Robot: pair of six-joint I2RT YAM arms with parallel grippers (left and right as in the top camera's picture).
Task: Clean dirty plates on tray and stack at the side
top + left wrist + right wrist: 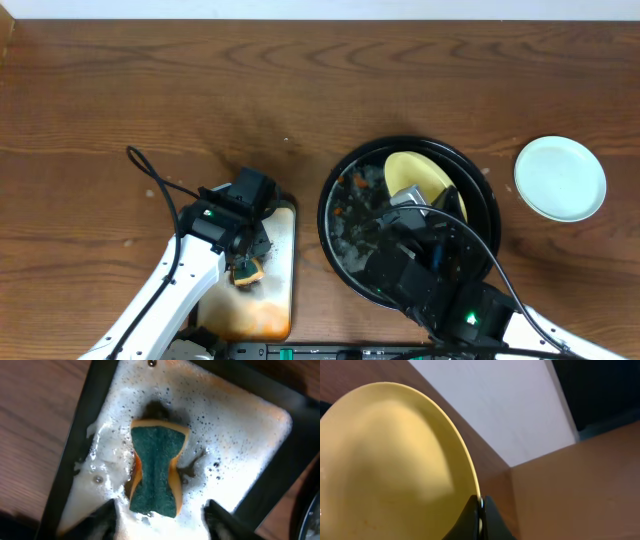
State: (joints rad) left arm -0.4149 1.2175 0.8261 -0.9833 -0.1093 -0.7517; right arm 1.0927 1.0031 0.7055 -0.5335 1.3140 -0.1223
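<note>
The large round black tray [340, 180] sits right of centre, wet and flecked with soap. My right gripper [481, 505] is shut on the rim of the pale yellow plate [412, 172], holding it tilted on edge over the tray; the plate fills the left half of the right wrist view [390, 465]. One pale mint-blue plate [560, 178] lies on the table to the tray's right. The other mint-blue plate is not visible. My left gripper [160, 515] is open just above a green and yellow sponge [156, 471] that lies in foam.
The sponge lies on a rectangular stained metal tray [285, 290] left of the black tray, also seen foamy in the left wrist view [240, 435]. A black cable [150, 175] loops beside the left arm. Bare wooden table stretches across the back.
</note>
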